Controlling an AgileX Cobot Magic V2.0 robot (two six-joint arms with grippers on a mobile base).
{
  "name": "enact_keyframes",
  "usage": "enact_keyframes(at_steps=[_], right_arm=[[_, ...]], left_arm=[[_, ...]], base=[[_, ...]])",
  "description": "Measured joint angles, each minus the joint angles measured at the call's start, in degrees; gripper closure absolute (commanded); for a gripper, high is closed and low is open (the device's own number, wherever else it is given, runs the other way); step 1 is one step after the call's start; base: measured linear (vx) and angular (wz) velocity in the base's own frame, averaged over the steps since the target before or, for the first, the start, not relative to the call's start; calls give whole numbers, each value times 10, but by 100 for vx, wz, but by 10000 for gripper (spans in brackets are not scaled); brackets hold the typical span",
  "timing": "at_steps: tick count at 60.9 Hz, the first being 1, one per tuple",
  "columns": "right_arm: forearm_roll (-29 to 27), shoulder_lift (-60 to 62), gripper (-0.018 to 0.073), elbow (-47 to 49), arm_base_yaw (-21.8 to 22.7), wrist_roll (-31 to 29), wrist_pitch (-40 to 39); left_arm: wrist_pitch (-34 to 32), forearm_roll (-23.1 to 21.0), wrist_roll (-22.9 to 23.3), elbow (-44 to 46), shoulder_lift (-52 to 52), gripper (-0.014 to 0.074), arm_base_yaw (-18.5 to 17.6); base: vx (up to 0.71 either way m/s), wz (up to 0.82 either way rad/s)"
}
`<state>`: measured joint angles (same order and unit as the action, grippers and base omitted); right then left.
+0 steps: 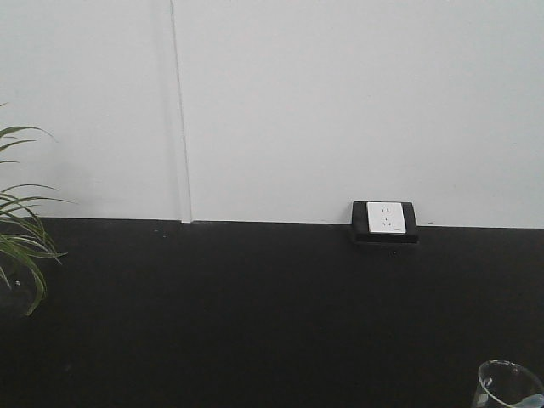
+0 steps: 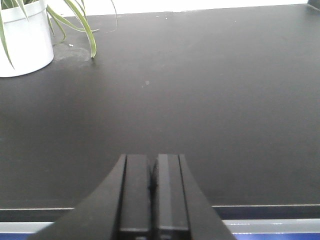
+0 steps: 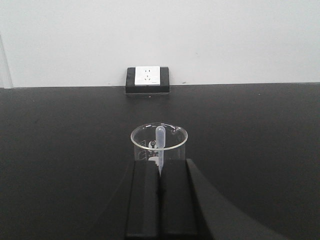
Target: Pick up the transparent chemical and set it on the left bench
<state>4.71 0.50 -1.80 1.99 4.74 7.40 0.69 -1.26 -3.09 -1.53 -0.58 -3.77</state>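
One clear glass beaker (image 3: 159,142) stands on the long black surface (image 3: 60,150), directly ahead of the right pincer (image 3: 160,163) and just past its tips; from here I cannot tell whether glass and tips touch. The beaker is small, with a thin round rim and see-through walls, and whatever is in it is so colourless that I cannot make out a level. One pale translucent dropper (image 3: 160,137) stands in it, bulb uppermost, its top about level with the rim. The right pincer's two black fingers are pressed together with only a thin seam between them, pinching nothing. The left pincer (image 2: 152,157) is likewise squeezed tight on nothing, above the near edge of the surface. There is one potted plant (image 2: 25,40), long green leaves in a white pot, far ahead and to the left of the left pincer. One white wall socket (image 3: 147,76) in a black frame sits straight beyond the beaker from the right pincer, where the surface meets the white wall (image 3: 225,40).
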Motion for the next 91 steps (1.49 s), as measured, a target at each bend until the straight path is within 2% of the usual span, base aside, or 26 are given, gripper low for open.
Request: enact_keyframes(at_steps=[57, 64, 80, 84, 91], right_arm=[[0, 0, 567, 0, 0, 0, -2], [0, 0, 567, 0, 0, 0, -26], [-2, 0, 563, 0, 0, 6, -186], [-2, 0, 563, 2, 0, 3, -186], [-2, -25, 561, 41, 0, 0, -126]], left_arm=[[0, 0, 0, 0, 0, 600, 0], [0, 0, 0, 0, 0, 600, 0], [0, 0, 0, 0, 0, 600, 0], [0, 0, 0, 0, 0, 600, 0], [0, 0, 0, 0, 0, 600, 0]], base=[[0, 0], [0, 0], [0, 0], [0, 0], [0, 0]])
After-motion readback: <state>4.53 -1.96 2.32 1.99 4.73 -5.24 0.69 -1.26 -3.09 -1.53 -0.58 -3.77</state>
